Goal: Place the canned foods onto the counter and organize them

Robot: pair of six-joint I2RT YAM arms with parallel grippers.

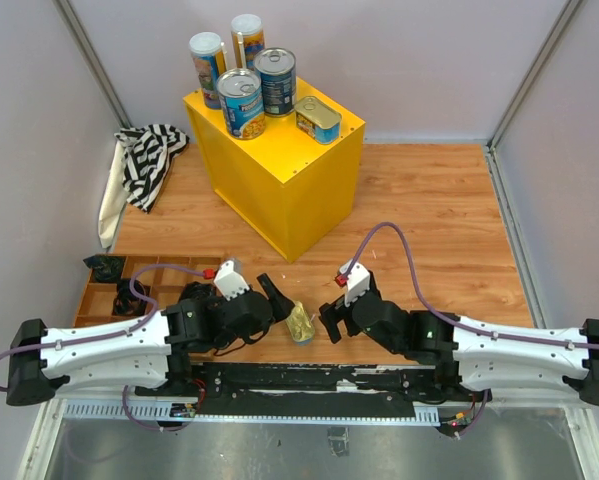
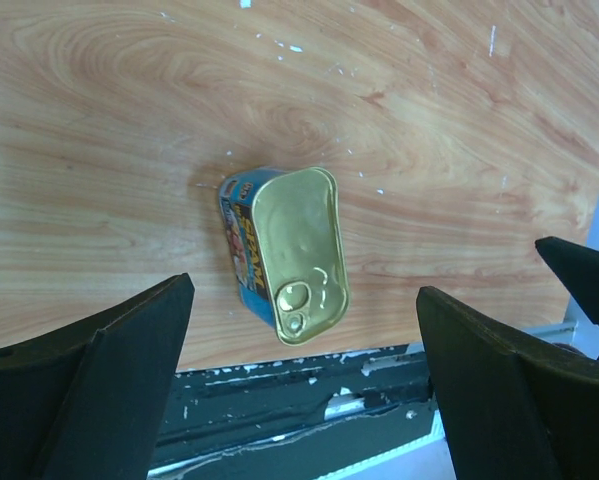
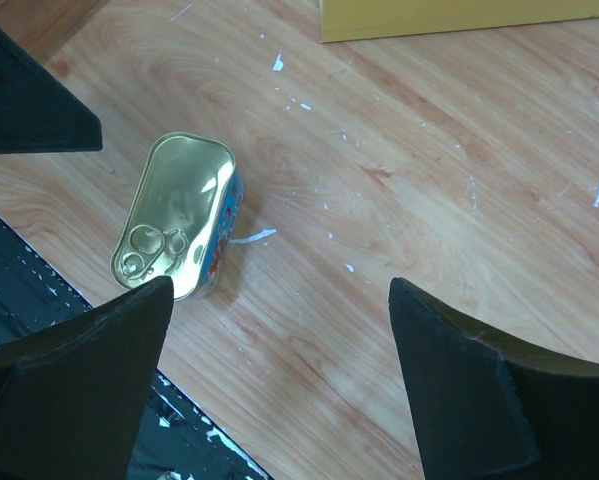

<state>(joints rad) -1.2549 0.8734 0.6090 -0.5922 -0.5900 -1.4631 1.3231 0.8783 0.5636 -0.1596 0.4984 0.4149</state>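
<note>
Five canned foods stand on the yellow counter [image 1: 279,175]: two tall white-lidded cylinders [image 1: 207,65] [image 1: 247,38], two blue-labelled cans [image 1: 241,102] [image 1: 275,80] and a flat gold tin [image 1: 318,118]. A second gold tin [image 1: 300,322] [image 2: 294,250] [image 3: 174,215] lies on the wooden floor between my two grippers. The left gripper [image 1: 277,305] [image 2: 304,298] hovers just left of it, open and empty. On the tin's right, my right gripper [image 1: 329,320] [image 3: 279,290] is open too, holding nothing, with the tin off to its left finger's side.
A striped cloth [image 1: 149,160] lies at the back left beside the counter. A low wooden compartment tray [image 1: 104,295] with small black objects sits at the near left. The black base rail [image 1: 309,380] runs along the near edge. Walls close in on both sides.
</note>
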